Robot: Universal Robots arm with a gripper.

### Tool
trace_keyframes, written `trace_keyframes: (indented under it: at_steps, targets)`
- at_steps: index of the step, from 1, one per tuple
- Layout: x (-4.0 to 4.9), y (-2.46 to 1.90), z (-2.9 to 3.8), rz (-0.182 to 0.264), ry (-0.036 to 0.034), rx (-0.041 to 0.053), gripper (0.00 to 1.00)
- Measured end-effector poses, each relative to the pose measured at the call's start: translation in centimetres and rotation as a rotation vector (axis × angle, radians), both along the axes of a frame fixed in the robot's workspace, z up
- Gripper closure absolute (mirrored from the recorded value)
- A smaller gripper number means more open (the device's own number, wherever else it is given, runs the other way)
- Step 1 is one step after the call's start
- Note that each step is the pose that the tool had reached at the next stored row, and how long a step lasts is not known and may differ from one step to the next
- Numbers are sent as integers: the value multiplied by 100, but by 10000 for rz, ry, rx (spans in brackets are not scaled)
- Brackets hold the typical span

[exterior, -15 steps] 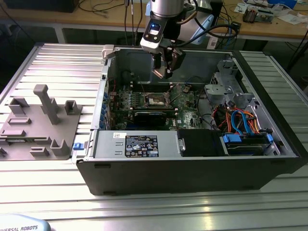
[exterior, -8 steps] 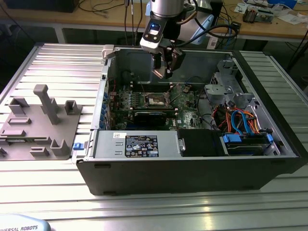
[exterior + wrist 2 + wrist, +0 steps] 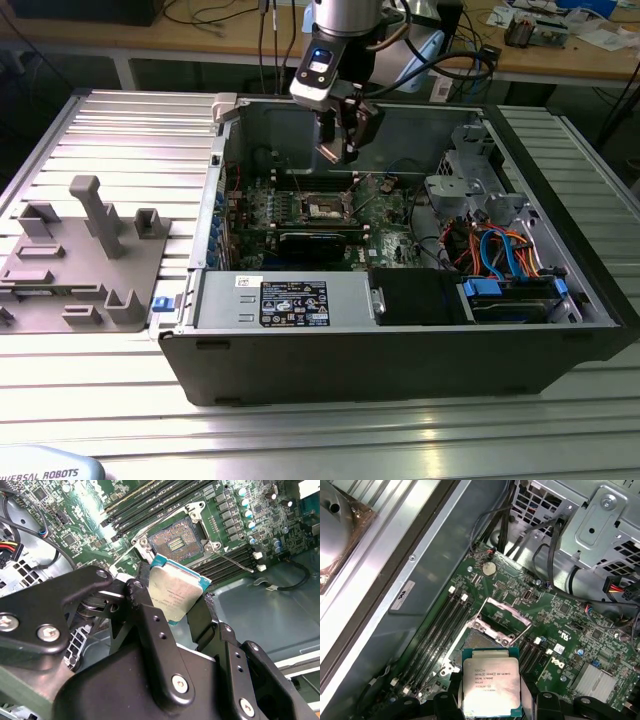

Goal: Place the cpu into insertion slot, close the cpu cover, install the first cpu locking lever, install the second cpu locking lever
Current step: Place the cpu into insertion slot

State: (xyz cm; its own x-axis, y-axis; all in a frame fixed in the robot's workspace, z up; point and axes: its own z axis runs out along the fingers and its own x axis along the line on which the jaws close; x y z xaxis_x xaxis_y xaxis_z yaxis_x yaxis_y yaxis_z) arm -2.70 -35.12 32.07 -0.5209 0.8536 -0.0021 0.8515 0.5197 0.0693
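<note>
Grey plastic fixture tray (image 3: 85, 250) lies at the exterior view's left, right beside the open black computer case (image 3: 400, 370). Over the green motherboard (image 3: 390, 215), your black gripper (image 3: 338, 150) has its jaws drawn in on the edges of the small flat silvery-grey cpu (image 3: 490, 687). The cpu hangs above the dark square insertion slot (image 3: 175, 540), not touching it. The thin silvery cpu cover (image 3: 507, 609) stands swung open. You'd do best to keep the chip level and square its corners to the slot.
</note>
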Motion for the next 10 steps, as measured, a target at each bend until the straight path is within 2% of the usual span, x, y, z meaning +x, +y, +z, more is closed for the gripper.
trace_keyframes:
  at_steps: [10]
  targets:
    - [0,0,-4,-261,-1,1,46]
